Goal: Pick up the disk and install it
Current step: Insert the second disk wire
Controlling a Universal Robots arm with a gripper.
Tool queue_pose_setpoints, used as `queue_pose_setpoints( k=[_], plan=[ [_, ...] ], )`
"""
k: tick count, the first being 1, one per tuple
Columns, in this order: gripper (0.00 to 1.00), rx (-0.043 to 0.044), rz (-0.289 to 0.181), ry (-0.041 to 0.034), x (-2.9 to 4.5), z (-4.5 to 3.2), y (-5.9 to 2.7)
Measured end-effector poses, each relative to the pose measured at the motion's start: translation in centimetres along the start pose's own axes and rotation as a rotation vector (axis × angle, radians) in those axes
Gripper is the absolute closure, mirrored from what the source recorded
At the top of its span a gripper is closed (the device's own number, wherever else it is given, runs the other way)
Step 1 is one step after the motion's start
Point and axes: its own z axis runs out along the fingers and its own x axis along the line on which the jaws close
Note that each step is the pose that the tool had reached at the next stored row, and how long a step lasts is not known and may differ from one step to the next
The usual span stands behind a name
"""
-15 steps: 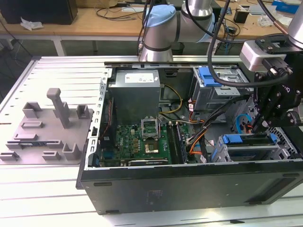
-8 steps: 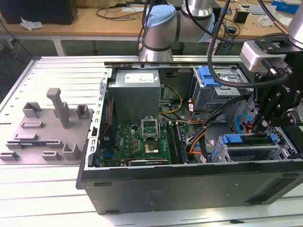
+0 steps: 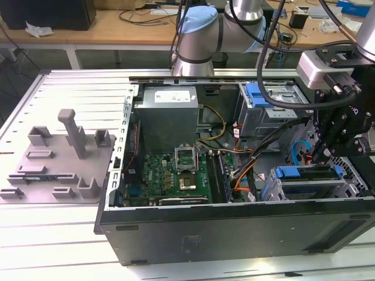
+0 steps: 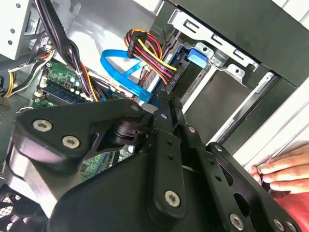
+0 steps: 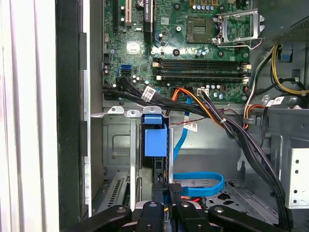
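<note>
The disk [image 3: 307,174] stands on edge in a bay at the front right corner of the open computer case [image 3: 234,225], its blue plastic frame uppermost. In the first wrist view the disk [image 5: 155,135] shows as a blue tab in a slot of the metal bay. My black gripper [image 3: 319,155] hangs just above the disk's end, and in both wrist views the gripper [image 5: 168,187] [image 4: 165,99] has its fingers nearly closed, most likely on something thin. Whether the tips touch the disk I cannot tell.
A grey power supply box [image 3: 167,114], a drive cage [image 3: 272,102] with a blue latch and the green motherboard [image 3: 170,175] fill the case. Bundled cables [image 5: 227,128] and a blue flat cable [image 5: 198,183] run near the gripper. A person's hand [image 4: 285,171] rests by the case edge. A grey fixture [image 3: 58,158] lies at the exterior view's left.
</note>
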Motion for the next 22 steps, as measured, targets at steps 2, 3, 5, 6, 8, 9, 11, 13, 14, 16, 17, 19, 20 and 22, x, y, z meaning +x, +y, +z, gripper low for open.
queue_pose_setpoints(
  k=[2, 3, 5, 6, 8, 9, 11, 13, 14, 16, 17, 19, 20, 22],
  plan=[
    [0.84, 0.0, 0.0, -0.0009, 0.0, 0.06, 0.0],
    [0.84, 0.0001, 0.0, -0.0013, 0.01, 0.08, 0.0],
    [0.84, 0.0001, 0.0, -0.002, 0.02, 0.12, 0.01],
    [0.84, 0.0001, 0.0, -0.0023, 0.02, 0.14, 0.0],
    [0.84, 0.0002, 0.0, -0.0033, 0.03, 0.2, 0.01],
    [0.84, 0.0002, 0.0, -0.0038, 0.04, 0.21, 0.01],
    [0.84, 0.0002, 0.0, -0.005, 0.06, 0.26, 0.01],
    [0.84, 0.0003, 0.0, -0.0058, 0.07, 0.3, 0.01],
    [0.84, 0.0003, 0.0, -0.0061, 0.08, 0.32, 0.01],
    [0.84, 0.0004, 0.0, -0.0068, 0.09, 0.35, 0.01],
    [0.84, 0.0004, 0.0, -0.0071, 0.09, 0.37, 0.01],
    [0.84, 0.0004, 0.0, -0.0081, 0.11, 0.42, 0.02],
    [0.84, 0.0005, 0.0, -0.0084, 0.12, 0.44, 0.02],
    [0.84, 0.0006, 0.0, -0.0092, 0.13, 0.48, 0.02]
  ],
)
